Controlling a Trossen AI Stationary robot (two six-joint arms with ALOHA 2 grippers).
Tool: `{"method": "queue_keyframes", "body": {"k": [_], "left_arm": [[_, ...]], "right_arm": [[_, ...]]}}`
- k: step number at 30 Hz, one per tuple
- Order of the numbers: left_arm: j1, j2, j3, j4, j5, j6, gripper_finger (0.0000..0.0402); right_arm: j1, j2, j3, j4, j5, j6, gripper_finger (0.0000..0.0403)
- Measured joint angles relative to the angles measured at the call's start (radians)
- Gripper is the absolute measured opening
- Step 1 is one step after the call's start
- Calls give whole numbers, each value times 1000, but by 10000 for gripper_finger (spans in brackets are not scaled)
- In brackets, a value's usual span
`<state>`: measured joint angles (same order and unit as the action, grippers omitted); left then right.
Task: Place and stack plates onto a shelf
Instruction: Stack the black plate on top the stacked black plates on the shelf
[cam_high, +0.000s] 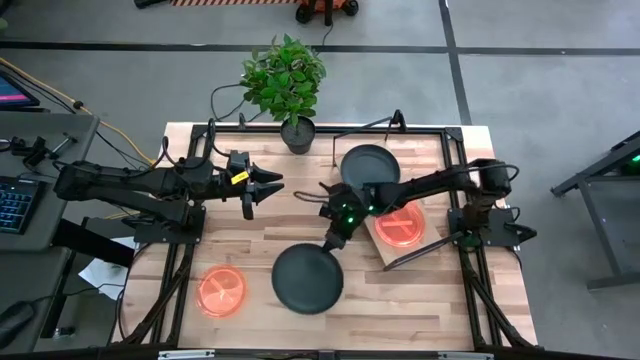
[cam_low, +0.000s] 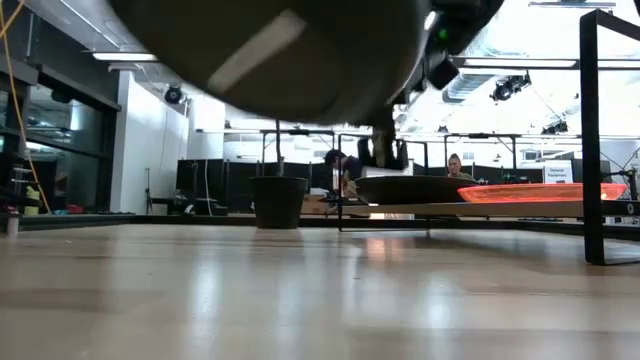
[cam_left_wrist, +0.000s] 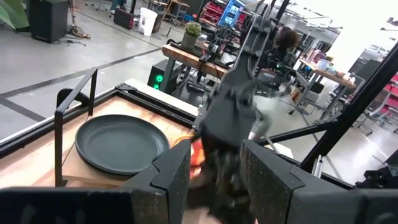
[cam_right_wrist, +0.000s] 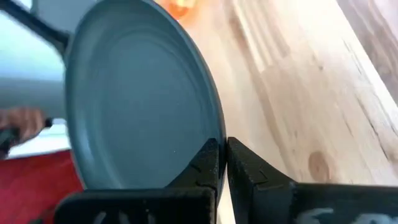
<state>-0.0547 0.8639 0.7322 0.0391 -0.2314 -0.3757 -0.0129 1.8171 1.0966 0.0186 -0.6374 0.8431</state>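
My right gripper (cam_high: 333, 238) is shut on a dark grey plate (cam_high: 307, 279), which fills the top of the low view (cam_low: 270, 45), above the table's near middle. The shelf (cam_high: 428, 243) is a light board on black legs at the right. It carries a second dark grey plate (cam_high: 370, 164) at its far end and an orange plate (cam_high: 400, 225) at its near end. Both also show in the low view, the grey plate (cam_low: 415, 188) and the orange one (cam_low: 540, 192). Another orange plate (cam_high: 222, 291) lies flat on the table, near left. My left gripper (cam_high: 265, 186) hovers open left of centre. My right gripper pinches the dark grey plate's raised rim (cam_right_wrist: 216, 132) between its two fingers, one finger above the plate and one beneath. The fingers (cam_right_wrist: 208, 163) slant down from the table's far right onto the rim's far side (cam_high: 326, 250). The plate is lifted clear of the table and tilted.
A plant in a small black pot (cam_high: 297, 133) stands at the table's far edge, left of the shelf. Black frame bars (cam_high: 455, 170) run along the table's edges. Bare wood (cam_high: 260, 235) lies between the two grippers. People show in the room beyond (cam_low: 455, 165).
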Motion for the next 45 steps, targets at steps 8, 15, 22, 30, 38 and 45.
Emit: {"method": "queue_keyframes", "body": {"k": [8, 15, 22, 30, 38, 45], "left_arm": [[0, 0, 0, 2, 0, 3, 130], [0, 0, 0, 3, -26, 4, 130], [0, 0, 0, 3, -43, 5, 130], [0, 0, 0, 3, -45, 3, 130], [0, 0, 0, 3, -47, 2, 130], [0, 0, 0, 3, -65, -15, 130]], "right_arm": [[-99, -246, 0, -275, 57, -142, 0], [-234, -472, 0, -716, 248, -283, 0], [-454, -660, 0, -939, 409, -309, 0], [-689, -719, 0, -1073, 592, -304, 0], [-762, -659, 0, -984, 598, -305, 0], [-714, -568, 0, -959, 595, -313, 0]]}}
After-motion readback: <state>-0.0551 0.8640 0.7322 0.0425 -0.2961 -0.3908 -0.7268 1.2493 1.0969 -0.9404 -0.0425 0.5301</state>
